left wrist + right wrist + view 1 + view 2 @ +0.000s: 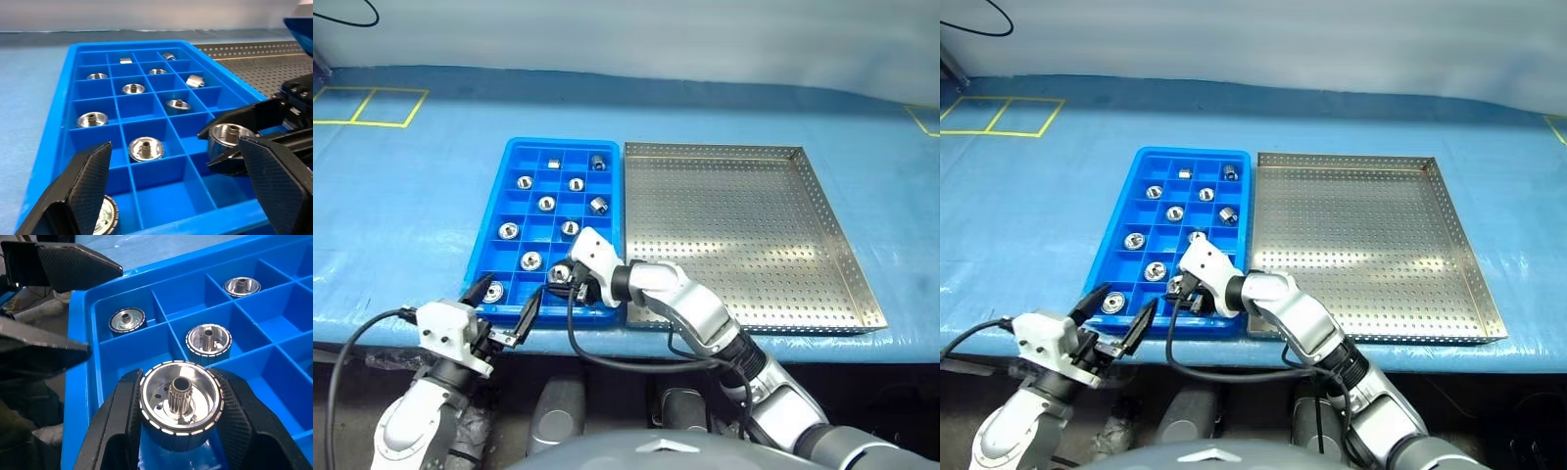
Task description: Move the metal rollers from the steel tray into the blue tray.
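right gripper (pixel 180 431) holds a roller (pixel 181 404) over the near end of the blue tray (pixel 505 163)

i see my left gripper (pixel 501 313) spread wide and empty just off the tray's six o'clock edge. ten other rollers (pixel 531 260) sit in separate compartments, one (pixel 492 291) in the corner at seven o'clock. the steel tray (pixel 832 211) lies touching at three o'clock, its perforated floor bare.

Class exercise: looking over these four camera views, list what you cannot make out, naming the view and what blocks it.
- Blue tray, head views: the right pincer and its roller cover the near compartment.
- Far rollers, left wrist view: too small for detail.
- Steel tray, left wrist view: cut off by the edge.
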Controlling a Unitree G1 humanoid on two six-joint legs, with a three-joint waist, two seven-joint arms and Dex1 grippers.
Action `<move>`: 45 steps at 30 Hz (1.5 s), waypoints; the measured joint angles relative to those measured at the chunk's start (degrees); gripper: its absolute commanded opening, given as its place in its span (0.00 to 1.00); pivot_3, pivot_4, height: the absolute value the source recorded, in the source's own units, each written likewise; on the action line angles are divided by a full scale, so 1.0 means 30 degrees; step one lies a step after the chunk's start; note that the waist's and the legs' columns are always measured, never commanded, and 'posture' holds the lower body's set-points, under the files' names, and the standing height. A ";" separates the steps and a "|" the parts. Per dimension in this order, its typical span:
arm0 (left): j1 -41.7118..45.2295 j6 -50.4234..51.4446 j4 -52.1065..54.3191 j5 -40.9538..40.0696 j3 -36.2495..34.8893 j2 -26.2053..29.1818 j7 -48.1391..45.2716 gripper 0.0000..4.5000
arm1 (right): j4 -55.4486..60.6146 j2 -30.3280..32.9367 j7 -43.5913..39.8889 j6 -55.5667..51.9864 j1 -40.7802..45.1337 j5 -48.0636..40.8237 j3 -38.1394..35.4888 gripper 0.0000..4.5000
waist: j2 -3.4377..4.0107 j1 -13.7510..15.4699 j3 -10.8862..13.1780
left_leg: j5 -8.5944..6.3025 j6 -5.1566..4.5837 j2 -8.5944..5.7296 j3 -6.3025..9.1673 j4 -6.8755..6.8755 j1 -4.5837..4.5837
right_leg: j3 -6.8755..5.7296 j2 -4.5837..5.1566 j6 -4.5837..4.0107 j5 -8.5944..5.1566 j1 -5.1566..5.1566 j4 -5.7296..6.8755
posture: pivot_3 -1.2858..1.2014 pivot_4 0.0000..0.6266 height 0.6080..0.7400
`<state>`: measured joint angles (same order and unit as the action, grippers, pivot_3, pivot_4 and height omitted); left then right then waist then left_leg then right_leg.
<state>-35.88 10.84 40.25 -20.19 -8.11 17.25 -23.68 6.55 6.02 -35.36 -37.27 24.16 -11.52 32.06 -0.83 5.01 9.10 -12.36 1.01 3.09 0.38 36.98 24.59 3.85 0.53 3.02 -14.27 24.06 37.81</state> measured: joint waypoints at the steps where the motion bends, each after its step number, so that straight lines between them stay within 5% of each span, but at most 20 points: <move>1: 0.0020 0.0131 -0.0055 -0.0027 0.0070 0.0309 -0.0167 1.00 | 0.0018 0.0027 -0.0054 -0.0230 0.0003 -0.0013 0.0005 0.38 | -0.0006 -0.0012 -0.0005 | 0.0000 0.0000 0.0002 -0.0001 -0.0001 -0.0001 | 0.0000 0.0000 0.0000 0.0000 0.0004 0.0000 | 0.63 0.24 1.00; 4: -0.0093 0.0540 -0.0057 -0.0081 0.0318 0.1218 -0.0946 1.00 | 0.0128 0.0079 -0.0268 -0.0591 0.0049 0.0032 0.0135 0.38 | -0.0021 -0.0015 -0.0016 | -0.0002 0.0001 0.0001 -0.0003 -0.0001 0.0000 | 0.0000 0.0002 -0.0002 -0.0001 0.0007 -0.0001 | 0.63 0.24 1.00; 13: -0.0574 0.0914 0.0053 -0.0007 0.0333 0.2981 -0.2009 1.00 | 0.0138 0.0024 -0.0312 -0.0957 0.0060 0.0021 -0.0116 0.99 | -0.0027 -0.0032 -0.0094 | -0.0025 -0.0014 -0.0007 -0.0052 -0.0003 -0.0012 | 0.0001 0.0056 -0.0005 -0.0006 0.0017 -0.0007 | 0.62 0.24 1.00; 21: -0.0131 0.0378 -0.0691 -0.0452 -0.0076 0.2501 -0.2425 1.00 | 0.0854 0.0002 0.0007 -0.0690 -0.0409 -0.0288 -0.0899 0.99 | -0.0023 -0.0032 -0.0089 | -0.0026 -0.0014 0.0001 -0.0054 0.0015 0.0030 | -0.0002 0.0041 -0.0008 -0.0008 0.0058 0.0012 | 0.61 0.24 1.00; 28: 0.2700 0.0508 -0.0758 -0.1107 -0.0196 0.1741 -0.1597 1.00 | 0.3286 -0.0870 0.2750 -0.0185 -0.0783 -0.1330 -0.5644 0.99 | -0.0029 -0.0166 -0.0087 | -0.0026 -0.0013 0.0021 -0.0052 0.0013 0.0036 | 0.0006 -0.0006 -0.0004 -0.0003 0.0047 0.0037 | 0.58 0.24 1.00; 38: 0.8936 0.2567 -0.5111 0.1587 -0.0071 0.0652 0.2780 1.00 | 0.4789 0.3797 0.3883 -0.0068 -0.4917 -0.0219 -0.8246 0.99 | -0.0016 -0.0866 -0.0083 | -0.0023 -0.0016 -0.0013 -0.0029 0.0034 -0.0002 | 0.0038 -0.0013 0.0032 0.0024 -0.0113 0.0031 | 0.54 0.24 1.00; 45: 1.0368 0.2838 -0.6691 0.2244 0.0588 0.0270 0.3162 1.00 | 0.6220 0.4261 0.4741 -0.0219 -0.7482 -0.0094 -0.9328 0.99 | -0.0019 -0.1734 -0.0085 | -0.0023 -0.0016 -0.0002 -0.0020 0.0031 -0.0017 | 0.0045 -0.0029 0.0115 0.0072 -0.0112 0.0054 | 0.52 0.24 1.00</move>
<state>-4.78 19.36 20.18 -13.46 -6.34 18.06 -14.20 25.21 18.80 -21.14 -37.93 1.71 -11.80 4.07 -0.89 -0.20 8.84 -12.43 0.96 3.08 0.32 37.07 24.54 3.99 0.45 3.37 -14.05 23.72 37.97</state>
